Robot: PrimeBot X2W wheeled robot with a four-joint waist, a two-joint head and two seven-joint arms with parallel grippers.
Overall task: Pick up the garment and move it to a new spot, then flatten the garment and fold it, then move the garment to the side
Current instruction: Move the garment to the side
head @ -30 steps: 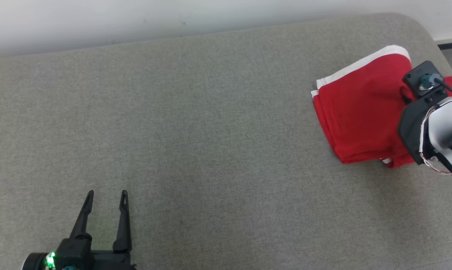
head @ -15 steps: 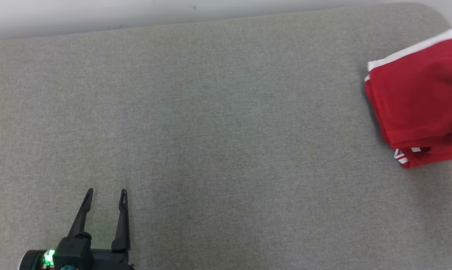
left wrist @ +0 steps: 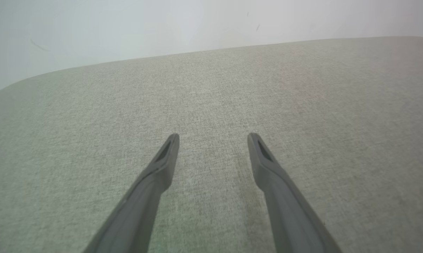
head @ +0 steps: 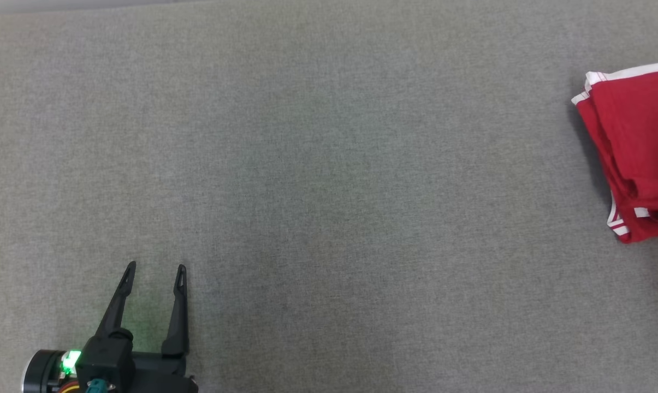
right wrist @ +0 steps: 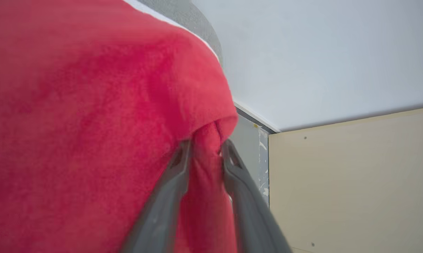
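Setting the folded garment [head: 634,136] aside, seemingly: right hand [right wrist: 206,146] opening to let go of its fold, left hand [head: 156,266] spread; next, draw back.

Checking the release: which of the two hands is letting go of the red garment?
The right hand: it is opening to let go of a bunch of the red garment. The left hand is open, holding nothing, above the grey surface.

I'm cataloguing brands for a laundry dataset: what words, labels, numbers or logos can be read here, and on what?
None can be read.
The red garment bears plain white stripes, no print.
The left hand has no lettering.
The grey upholstered surface is unmarked.
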